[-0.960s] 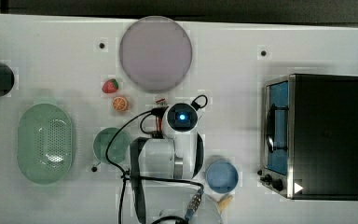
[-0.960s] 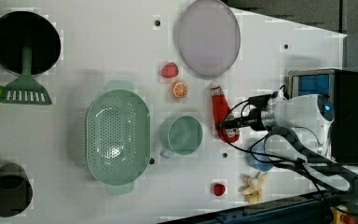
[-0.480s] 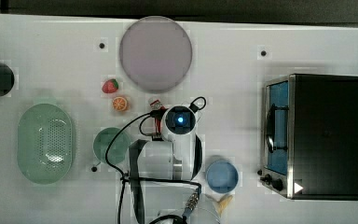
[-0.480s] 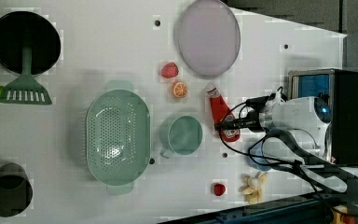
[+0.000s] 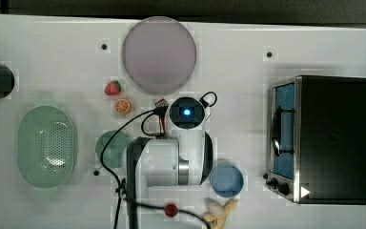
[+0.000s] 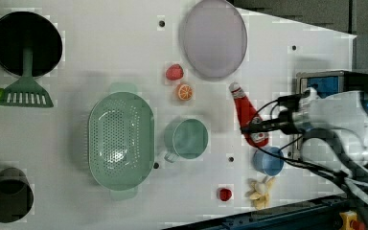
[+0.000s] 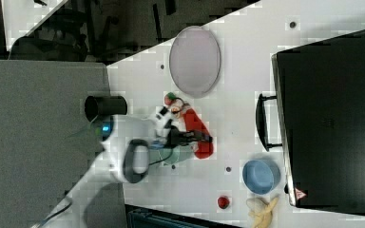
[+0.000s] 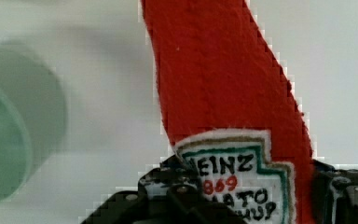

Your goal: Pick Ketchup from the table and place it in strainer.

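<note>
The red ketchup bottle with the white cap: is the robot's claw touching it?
Touching. In the wrist view, the claw has a black finger pressed against each side of the red ketchup bottle at its label.

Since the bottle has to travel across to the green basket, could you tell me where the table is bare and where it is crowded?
Bare table runs between the spatula and the grey plate, above the strainer. Another free strip lies below the dark-green bowl, toward the small red fruit. It is crowded around the Ketchup: strawberry, orange slice, blue bowl.
</note>
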Robot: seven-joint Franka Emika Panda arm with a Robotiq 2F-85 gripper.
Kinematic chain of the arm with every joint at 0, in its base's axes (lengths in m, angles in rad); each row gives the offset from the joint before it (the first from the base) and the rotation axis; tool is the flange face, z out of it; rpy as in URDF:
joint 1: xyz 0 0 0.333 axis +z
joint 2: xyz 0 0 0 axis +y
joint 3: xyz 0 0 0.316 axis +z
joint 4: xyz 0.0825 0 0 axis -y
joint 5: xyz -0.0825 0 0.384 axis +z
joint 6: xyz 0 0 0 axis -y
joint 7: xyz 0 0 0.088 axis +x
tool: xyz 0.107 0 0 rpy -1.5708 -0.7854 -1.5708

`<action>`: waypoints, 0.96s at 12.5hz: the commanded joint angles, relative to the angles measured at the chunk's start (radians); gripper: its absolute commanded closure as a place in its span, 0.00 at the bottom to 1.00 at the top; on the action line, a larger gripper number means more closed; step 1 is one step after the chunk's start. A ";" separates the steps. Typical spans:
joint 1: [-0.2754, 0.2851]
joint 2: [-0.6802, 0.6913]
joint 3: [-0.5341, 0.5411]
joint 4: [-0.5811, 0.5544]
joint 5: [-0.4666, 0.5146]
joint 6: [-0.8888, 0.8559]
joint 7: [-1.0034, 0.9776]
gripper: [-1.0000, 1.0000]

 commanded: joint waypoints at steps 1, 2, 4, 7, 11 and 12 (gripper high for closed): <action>0.003 -0.161 0.021 0.136 0.006 -0.205 0.006 0.38; 0.005 -0.189 0.031 0.175 0.007 -0.295 0.033 0.38; 0.014 -0.222 0.067 0.243 0.014 -0.417 0.116 0.38; 0.031 -0.227 0.155 0.289 0.028 -0.440 0.191 0.38; 0.047 -0.212 0.309 0.290 0.031 -0.430 0.433 0.38; 0.052 -0.202 0.349 0.290 0.031 -0.412 0.490 0.38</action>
